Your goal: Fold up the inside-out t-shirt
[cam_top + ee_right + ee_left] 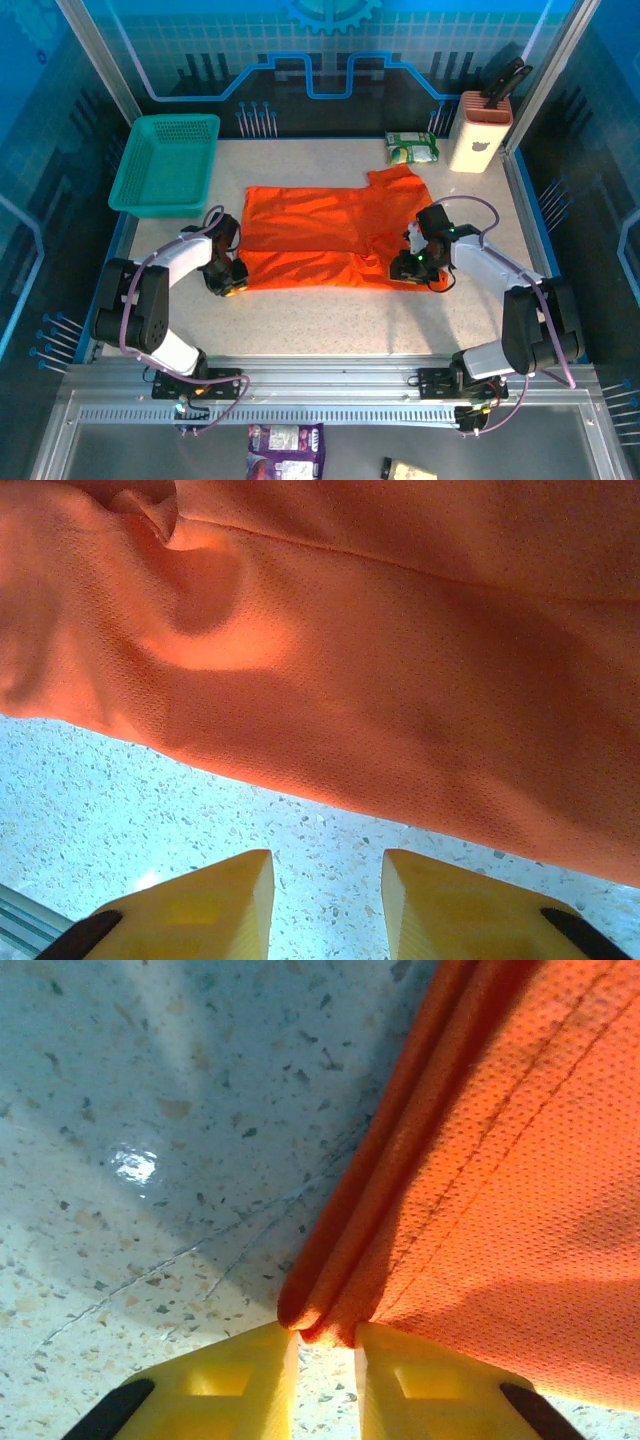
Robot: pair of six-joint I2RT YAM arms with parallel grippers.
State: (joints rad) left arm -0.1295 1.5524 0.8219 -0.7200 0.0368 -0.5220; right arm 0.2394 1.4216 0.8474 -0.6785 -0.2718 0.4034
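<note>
The inside-out t-shirt (310,235) lies spread at the centre of the surface (330,320). The left arm bends low to its lower-left corner, the left tool (325,1345) narrowed onto the folded edge. The right arm crooks inward at the lower-right hem, the right tool (328,870) partly open above bare surface
</note>
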